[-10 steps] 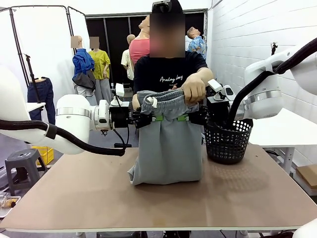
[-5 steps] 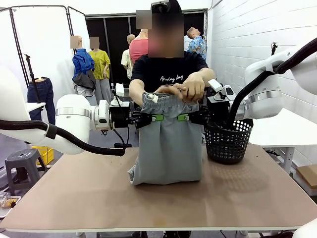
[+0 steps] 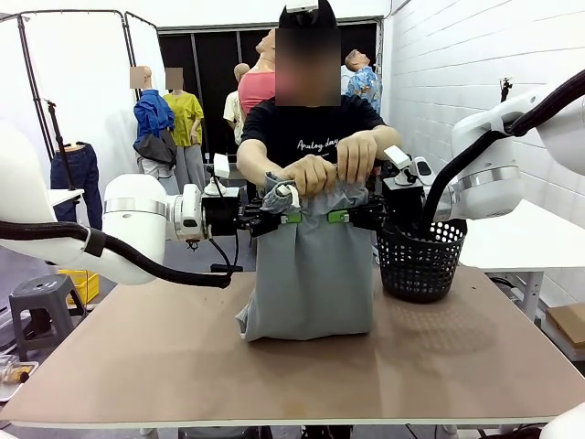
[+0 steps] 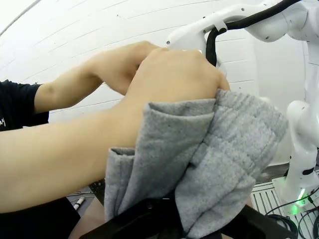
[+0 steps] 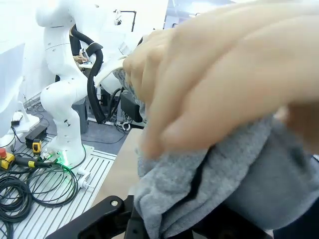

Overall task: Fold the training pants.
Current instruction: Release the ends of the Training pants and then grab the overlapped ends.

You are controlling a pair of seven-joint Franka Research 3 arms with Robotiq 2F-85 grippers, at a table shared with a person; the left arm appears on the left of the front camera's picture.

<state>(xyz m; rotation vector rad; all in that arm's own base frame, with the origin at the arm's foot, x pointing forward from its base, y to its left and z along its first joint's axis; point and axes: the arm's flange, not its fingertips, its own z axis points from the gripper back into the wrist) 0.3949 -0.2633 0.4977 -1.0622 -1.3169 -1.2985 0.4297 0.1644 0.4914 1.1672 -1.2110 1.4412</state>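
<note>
Hanging down to the brown table [image 3: 183,366], the soft grey training pants [image 3: 315,274] are pinched tight by the left gripper [image 3: 289,219] at 9 o'clock and the right gripper [image 3: 338,217] at 3 o'clock. A person's hands [image 3: 311,174] scrunch the fuzzy top at 12 o'clock. White writing on the black shirt [image 3: 283,128] starts "Analog".

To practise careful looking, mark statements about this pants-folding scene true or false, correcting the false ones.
1. The left gripper and right gripper are shut on the training pants. True.
2. The training pants lie flat on the table. False: they are held upright, with the lower end on the table.
3. The person's hands grasp the waistband. True.
4. The black mesh basket stands on the robot's left. False: it stands on its right.
</note>
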